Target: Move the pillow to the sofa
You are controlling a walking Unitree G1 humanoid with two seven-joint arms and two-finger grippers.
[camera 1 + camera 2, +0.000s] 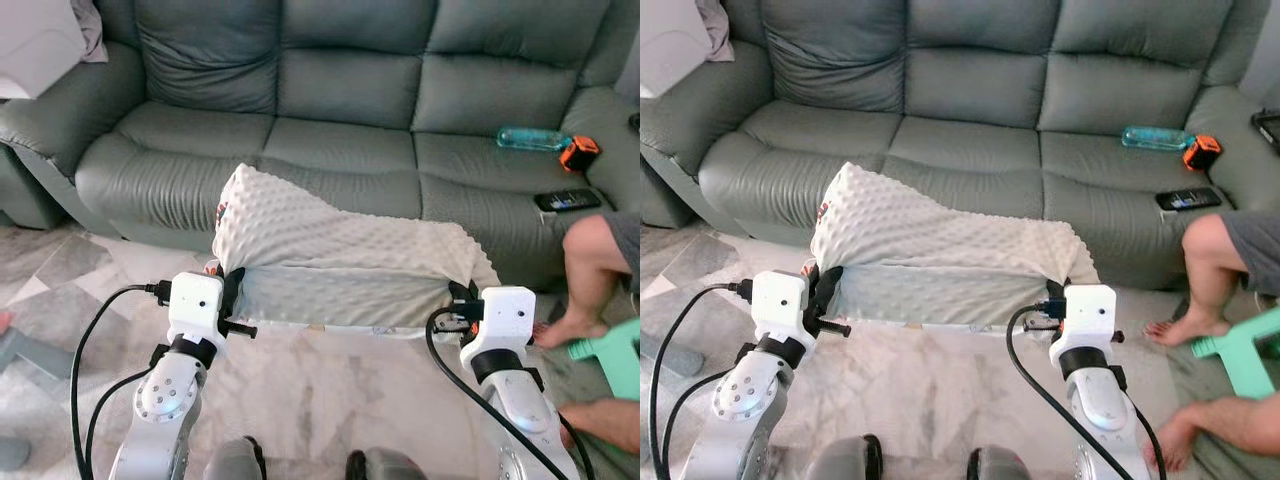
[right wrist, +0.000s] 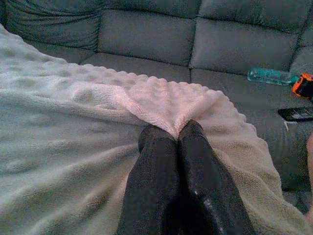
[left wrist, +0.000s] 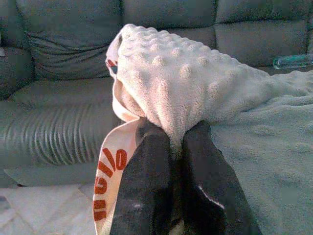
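A cream pillow (image 1: 340, 250) with a bumpy cover and a label with red letters hangs in the air between my two arms, just in front of the grey sofa (image 1: 330, 150). My left gripper (image 1: 232, 290) is shut on the pillow's left end; in the left wrist view its fingers (image 3: 151, 171) pinch the fabric. My right gripper (image 1: 460, 300) is shut on the right end, and its fingers (image 2: 195, 161) squeeze a fold of the cover in the right wrist view. The pillow's far edge reaches over the front of the sofa's middle seat.
On the sofa's right seat lie a teal bottle (image 1: 533, 138), an orange and black object (image 1: 579, 153) and a black remote (image 1: 567, 200). A person's bare leg (image 1: 590, 265) and a green stool (image 1: 615, 355) are at the right. A white cloth (image 1: 40, 40) lies on the left armrest.
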